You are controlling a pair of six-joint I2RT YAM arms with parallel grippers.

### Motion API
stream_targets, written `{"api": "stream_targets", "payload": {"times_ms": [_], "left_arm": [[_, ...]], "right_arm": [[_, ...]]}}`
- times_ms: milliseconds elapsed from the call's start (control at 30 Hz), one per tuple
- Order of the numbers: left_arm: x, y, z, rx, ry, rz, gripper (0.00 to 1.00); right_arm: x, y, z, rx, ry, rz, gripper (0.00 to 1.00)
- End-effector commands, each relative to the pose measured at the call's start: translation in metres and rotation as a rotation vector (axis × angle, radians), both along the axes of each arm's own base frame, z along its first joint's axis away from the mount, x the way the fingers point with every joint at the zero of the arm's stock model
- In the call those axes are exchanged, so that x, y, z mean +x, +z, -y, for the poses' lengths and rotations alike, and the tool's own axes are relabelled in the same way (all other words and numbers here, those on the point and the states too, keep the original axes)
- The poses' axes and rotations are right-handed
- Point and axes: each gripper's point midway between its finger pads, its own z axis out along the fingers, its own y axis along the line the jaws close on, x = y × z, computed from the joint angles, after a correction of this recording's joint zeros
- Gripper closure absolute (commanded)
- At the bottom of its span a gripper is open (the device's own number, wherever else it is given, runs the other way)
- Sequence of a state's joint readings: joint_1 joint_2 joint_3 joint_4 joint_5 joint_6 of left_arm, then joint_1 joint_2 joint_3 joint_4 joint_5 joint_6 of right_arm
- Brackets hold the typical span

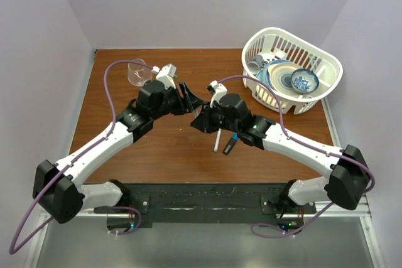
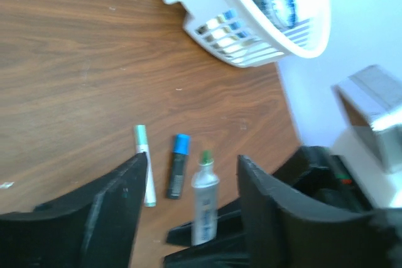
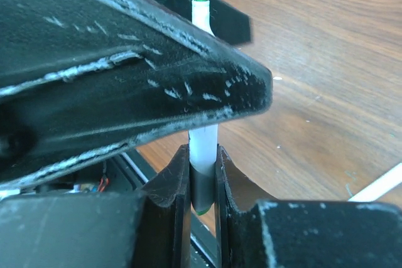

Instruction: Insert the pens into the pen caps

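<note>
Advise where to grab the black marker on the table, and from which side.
Take the black marker mid-barrel, below its blue cap, from straight above with the open left gripper, fingers across its width. It lies flat on the table, so only its long sides are free. The capped white pen lies close alongside, so probably keep the opening narrow. The right gripper holds the green-tipped pen.

Tabletop (image 1: 169, 155) open; basket (image 1: 340, 70), perhaps glass (image 1: 137, 72), behind.
</note>
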State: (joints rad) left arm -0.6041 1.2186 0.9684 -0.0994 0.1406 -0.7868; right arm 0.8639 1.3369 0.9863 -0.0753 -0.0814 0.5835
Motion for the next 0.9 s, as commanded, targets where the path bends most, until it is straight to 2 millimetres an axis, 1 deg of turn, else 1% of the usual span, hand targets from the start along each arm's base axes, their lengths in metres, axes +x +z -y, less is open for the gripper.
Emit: {"api": "stream_targets", "payload": {"times_ms": [0, 33, 67, 100, 133, 167, 200, 233, 267, 300, 333, 400, 433, 500, 533, 567, 600, 633, 700, 733, 767, 800, 867], "left_arm": [[0.023, 0.023, -0.019, 0.099, 0.076, 0.093, 0.31], [0.034, 0.028, -0.020, 0.125, 0.092, 0.100, 0.30], [0.039, 0.028, -0.023, 0.151, 0.097, 0.102, 0.29], [0.046, 0.023, -0.031, 0.208, 0.101, 0.099, 0.29], [0.059, 0.025, -0.032, 0.235, 0.109, 0.103, 0.31], [0.066, 0.024, -0.035, 0.261, 0.115, 0.105, 0.32], [0.079, 0.018, -0.050, 0.323, 0.148, 0.105, 0.34], [0.093, 0.015, -0.053, 0.350, 0.163, 0.100, 0.37], [0.101, 0.013, -0.058, 0.377, 0.180, 0.099, 0.38], [0.113, 0.010, -0.071, 0.418, 0.213, 0.100, 0.39], [0.127, 0.006, -0.073, 0.442, 0.225, 0.098, 0.39], [0.145, 0.003, -0.082, 0.502, 0.246, 0.121, 0.41], [0.157, -0.001, -0.080, 0.525, 0.243, 0.126, 0.41], [0.172, -0.004, -0.079, 0.578, 0.233, 0.157, 0.43], [0.185, -0.010, -0.075, 0.599, 0.230, 0.156, 0.43], [0.192, -0.014, -0.075, 0.616, 0.230, 0.158, 0.44], [0.200, -0.018, -0.079, 0.660, 0.243, 0.163, 0.45], [0.213, -0.029, -0.077, 0.686, 0.247, 0.154, 0.46], [0.225, -0.044, -0.085, 0.763, 0.277, 0.135, 0.46], [0.235, -0.060, -0.084, 0.792, 0.277, 0.118, 0.46], [0.240, -0.068, -0.085, 0.820, 0.275, 0.111, 0.46], [0.249, -0.082, -0.087, 0.852, 0.287, 0.097, 0.46], [0.259, -0.091, -0.086, 0.884, 0.284, 0.107, 0.47]], "right_arm": [[0.008, 0.015, 0.016, -0.003, -0.090, 0.050, 1.00], [0.008, 0.015, 0.019, -0.010, -0.103, 0.052, 1.00], [0.011, 0.017, 0.026, -0.019, -0.135, 0.066, 1.00], [0.011, 0.013, 0.032, -0.040, -0.155, 0.056, 1.00], [0.011, 0.011, 0.036, -0.054, -0.172, 0.054, 1.00], [0.010, 0.012, 0.042, -0.069, -0.183, 0.057, 1.00], [0.011, 0.013, 0.045, -0.077, -0.193, 0.063, 1.00], [0.011, 0.012, 0.048, -0.084, -0.201, 0.065, 1.00], [0.010, 0.013, 0.051, -0.095, -0.205, 0.068, 1.00], [0.011, 0.018, 0.056, -0.096, -0.220, 0.085, 1.00], [0.012, 0.022, 0.058, -0.097, -0.228, 0.095, 1.00], [0.012, 0.029, 0.062, -0.102, -0.233, 0.116, 1.00], [0.011, 0.030, 0.063, -0.107, -0.228, 0.121, 1.00], [0.011, 0.034, 0.066, -0.118, -0.228, 0.134, 1.00], [0.012, 0.036, 0.067, -0.120, -0.232, 0.141, 1.00], [0.012, 0.036, 0.068, -0.123, -0.233, 0.146, 1.00], [0.012, 0.037, 0.068, -0.125, -0.232, 0.150, 1.00], [0.013, 0.038, 0.069, -0.126, -0.238, 0.153, 1.00], [0.013, 0.042, 0.069, -0.122, -0.237, 0.160, 1.00], [0.013, 0.044, 0.069, -0.118, -0.234, 0.162, 1.00], [0.012, 0.045, 0.069, -0.118, -0.229, 0.166, 1.00], [0.012, 0.045, 0.069, -0.120, -0.227, 0.166, 1.00], [0.012, 0.048, 0.071, -0.126, -0.226, 0.175, 1.00]]}}
